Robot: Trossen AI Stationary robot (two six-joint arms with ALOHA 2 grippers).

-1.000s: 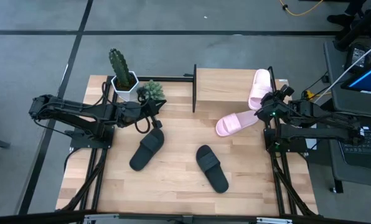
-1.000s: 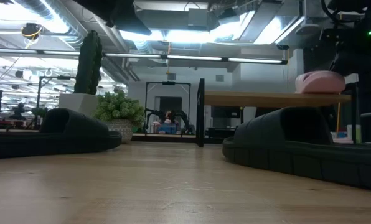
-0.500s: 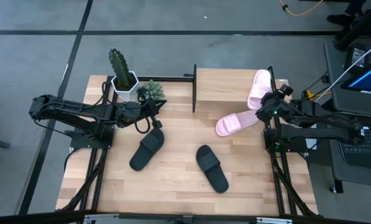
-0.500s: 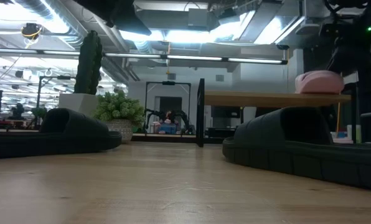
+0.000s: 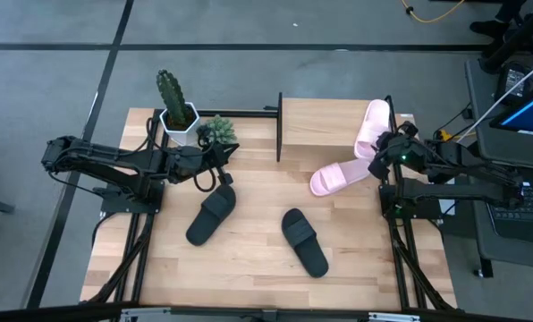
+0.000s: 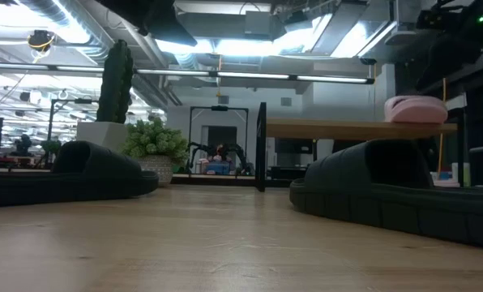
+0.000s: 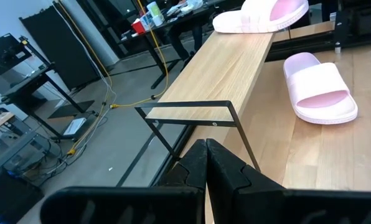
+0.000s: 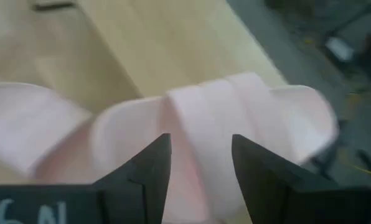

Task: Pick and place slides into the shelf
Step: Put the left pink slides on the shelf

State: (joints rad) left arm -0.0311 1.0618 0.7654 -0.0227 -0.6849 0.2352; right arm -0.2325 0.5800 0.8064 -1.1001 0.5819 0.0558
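One pale pink slide (image 5: 374, 123) lies on the right end of the shelf (image 5: 325, 125), its sole on the board; the low view shows it on the shelf top (image 6: 416, 108). The second pink slide (image 5: 340, 177) lies on the table in front of the shelf. Two black slides (image 5: 213, 215) (image 5: 304, 241) lie nearer the near edge. My right gripper (image 5: 381, 148) is open just above the shelf's pink slide (image 8: 223, 118), with a finger to either side of its strap and apart from it. My left gripper (image 5: 222, 172) is shut (image 7: 205, 163) near the left black slide.
A potted cactus (image 5: 177, 109) and a small leafy plant (image 5: 217, 131) stand at the table's far left, beside the shelf's black end frame (image 5: 278, 125). A desk with a screen (image 5: 517, 125) stands past the right edge. Bare board shows on the shelf's left part (image 7: 223, 68).
My right gripper has risen and drawn a little toward the near edge, above the pink slide on the shelf. The slides and my left arm have stayed put.
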